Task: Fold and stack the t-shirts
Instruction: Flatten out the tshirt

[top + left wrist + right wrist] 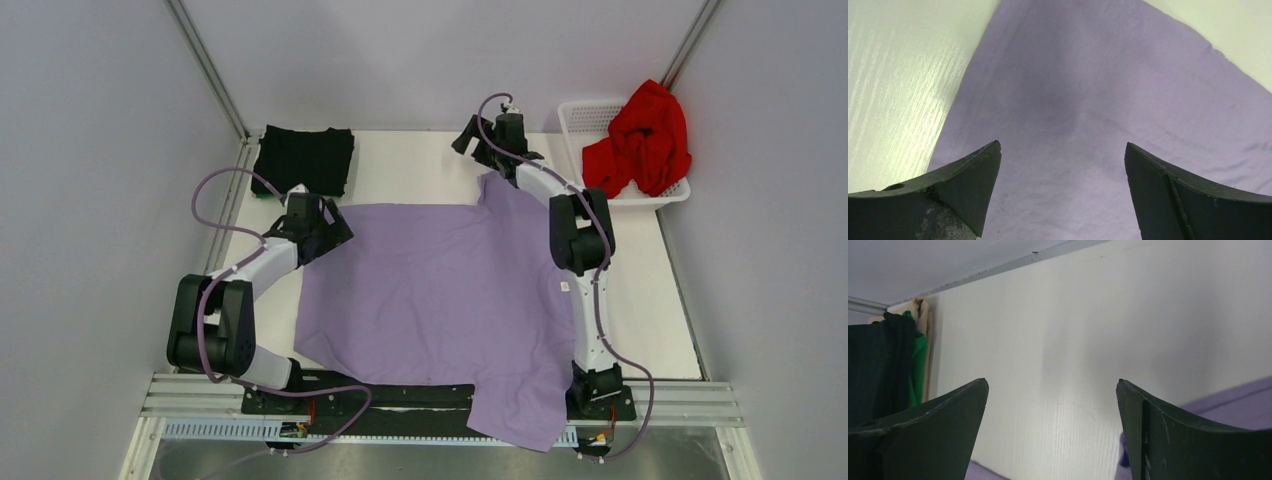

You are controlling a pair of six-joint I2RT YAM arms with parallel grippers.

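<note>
Nearest you, a flap of the lavender t-shirt (440, 300) droops over the near edge of the table (660, 300) by the right arm's base, and how far it hangs is cut off from view. The rest lies spread flat across the middle of the table. It looks light, limp and easily dragged, so expect it to sag and wrinkle. Pinch it at the hemmed corners or seams, not in mid-cloth. Your left gripper (1063, 150) hovers released, jaws wide apart, over the shirt's far-left corner, with the stitched hem running just beside it. Your right gripper (1052, 385) is also released and holds nothing. It sits past the shirt's far-right corner, looking at bare table. Further off, the black t-shirt (303, 160) lies folded at the far-left corner. Green cloth (918, 370) peeks from under it, and what that is you cannot tell. The red t-shirt (640, 140) is heaped in the white basket (580, 115) at the far-right corner.
</note>
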